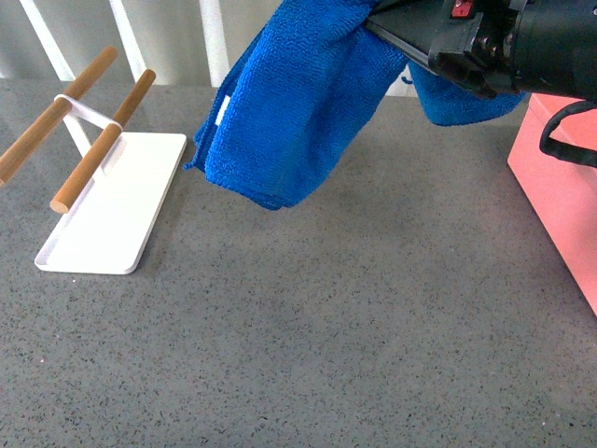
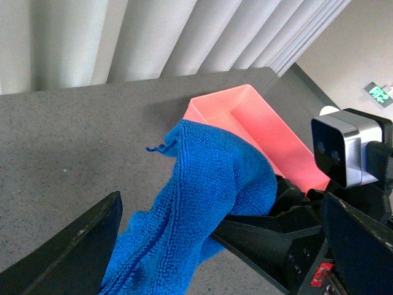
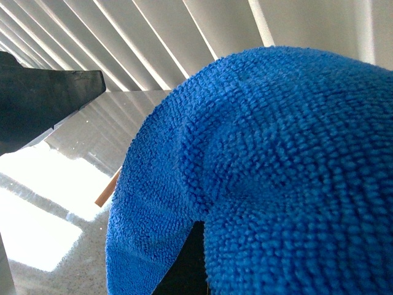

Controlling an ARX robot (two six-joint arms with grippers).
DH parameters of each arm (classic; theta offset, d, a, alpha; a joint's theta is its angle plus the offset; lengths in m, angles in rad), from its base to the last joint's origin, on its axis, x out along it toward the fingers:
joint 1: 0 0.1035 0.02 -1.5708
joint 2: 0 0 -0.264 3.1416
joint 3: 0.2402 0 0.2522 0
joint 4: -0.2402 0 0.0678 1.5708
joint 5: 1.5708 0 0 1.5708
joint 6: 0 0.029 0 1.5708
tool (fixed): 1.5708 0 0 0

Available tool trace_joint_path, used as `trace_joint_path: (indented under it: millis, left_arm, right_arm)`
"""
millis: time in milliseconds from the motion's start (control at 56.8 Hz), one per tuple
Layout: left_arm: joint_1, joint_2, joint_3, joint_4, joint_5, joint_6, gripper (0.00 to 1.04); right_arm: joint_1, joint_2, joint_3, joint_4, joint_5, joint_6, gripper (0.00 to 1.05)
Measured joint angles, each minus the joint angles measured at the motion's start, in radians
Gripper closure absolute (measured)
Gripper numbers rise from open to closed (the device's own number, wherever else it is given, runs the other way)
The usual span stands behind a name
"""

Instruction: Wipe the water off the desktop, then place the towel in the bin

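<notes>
The blue towel (image 1: 289,112) hangs in the air over the far middle of the grey desktop (image 1: 326,317), clear of the surface. My right gripper (image 1: 396,33) is shut on its top fold. In the right wrist view the towel (image 3: 276,166) fills most of the picture and hides the right gripper (image 3: 190,264) apart from a dark sliver. The pink bin (image 1: 564,201) stands at the right edge, and in the left wrist view the bin (image 2: 258,132) lies just beyond the towel (image 2: 202,203). My left gripper (image 2: 221,206) is open, its fingers either side of the towel without touching. No water shows.
A flat white tray-stand (image 1: 117,205) with two wooden rods (image 1: 103,140) sits at the left of the desktop. White slatted blinds (image 2: 153,37) run behind the far edge. A grey camera block (image 2: 344,150) sits on the right arm, close to my left gripper.
</notes>
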Motion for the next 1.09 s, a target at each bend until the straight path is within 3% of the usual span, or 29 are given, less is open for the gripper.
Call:
trace_joint_path:
  millis: [18, 35, 88, 158, 211, 282, 475, 528, 1092]
  left_arm:
    - [-0.013, 0.000, -0.013, 0.033, -0.064, 0.021, 0.09]
    - [-0.028, -0.008, -0.051, 0.134, -0.228, 0.058, 0.14]
    - [-0.033, -0.028, -0.136, 0.296, -0.476, 0.121, 0.23]
    - [-0.022, -0.079, -0.253, 0.434, -0.697, 0.180, 0.35]
    - [0.000, -0.123, -0.324, 0.488, -0.777, 0.204, 0.43]
    - [0.045, -0.202, -0.433, 0.535, -0.781, 0.226, 0.58]
    - [0.105, -0.308, -0.603, 0.572, -0.721, 0.239, 0.88]
    - [0.124, -0.357, -0.660, 0.580, -0.692, 0.243, 1.01]
    - [0.311, -0.761, -0.932, 0.450, -0.518, 0.249, 1.01]
  right_arm:
    - [-0.001, -0.002, 0.000, -0.003, 0.000, -0.001, 1.00]
    - [-0.002, -0.004, -0.001, -0.004, 0.000, -0.002, 1.00]
    - [-0.004, -0.007, -0.002, -0.005, 0.001, -0.006, 1.00]
    - [-0.006, -0.010, -0.005, -0.005, 0.000, -0.008, 1.00]
    - [-0.011, -0.013, -0.011, -0.005, 0.000, -0.009, 1.00]
    - [-0.020, -0.020, -0.016, -0.005, 0.001, -0.009, 1.00]
    - [-0.019, -0.027, -0.019, -0.006, -0.014, -0.010, 1.00]
    - [-0.022, -0.035, -0.021, -0.008, -0.013, -0.010, 1.00]
    - [-0.036, -0.050, -0.029, -0.025, -0.014, -0.035, 1.00]
